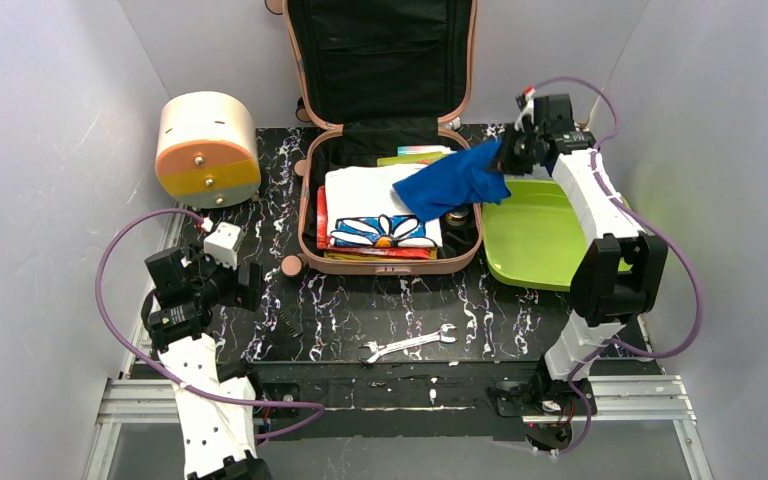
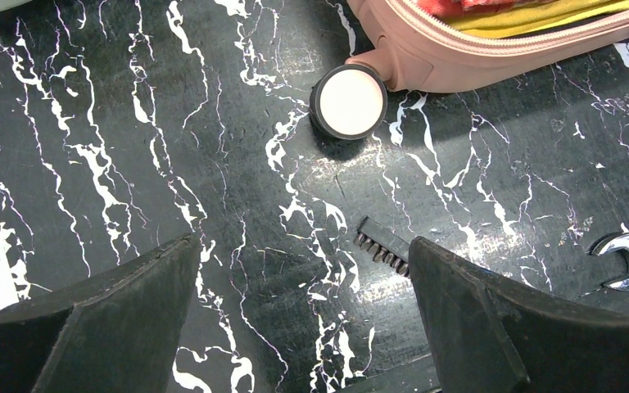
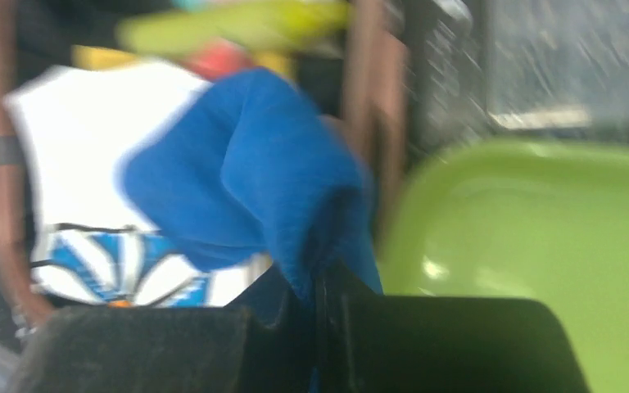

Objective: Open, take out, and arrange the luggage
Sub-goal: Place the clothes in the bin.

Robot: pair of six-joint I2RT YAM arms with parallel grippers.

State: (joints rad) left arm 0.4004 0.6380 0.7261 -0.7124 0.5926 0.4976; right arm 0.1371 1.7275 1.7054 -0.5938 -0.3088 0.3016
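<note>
The salmon-pink luggage (image 1: 309,215) lies open at the table's middle, its lid upright against the back wall. Inside lie a folded white cloth with a blue daisy print (image 1: 380,215), red and yellow items, and a dark round object. My right gripper (image 1: 510,155) is shut on a blue cloth (image 1: 455,180) and holds it lifted over the luggage's right rim; the right wrist view shows the blue cloth (image 3: 270,188) pinched between the jaws. My left gripper (image 2: 303,319) is open and empty, well above the table near the luggage's front-left wheel (image 2: 349,101).
A lime-green tray (image 1: 535,240) sits right of the luggage. A cream-and-orange drum-shaped box (image 1: 205,150) stands at the back left. A silver wrench (image 1: 408,343) lies near the front edge. A small black bit strip (image 2: 383,246) lies by my left fingers.
</note>
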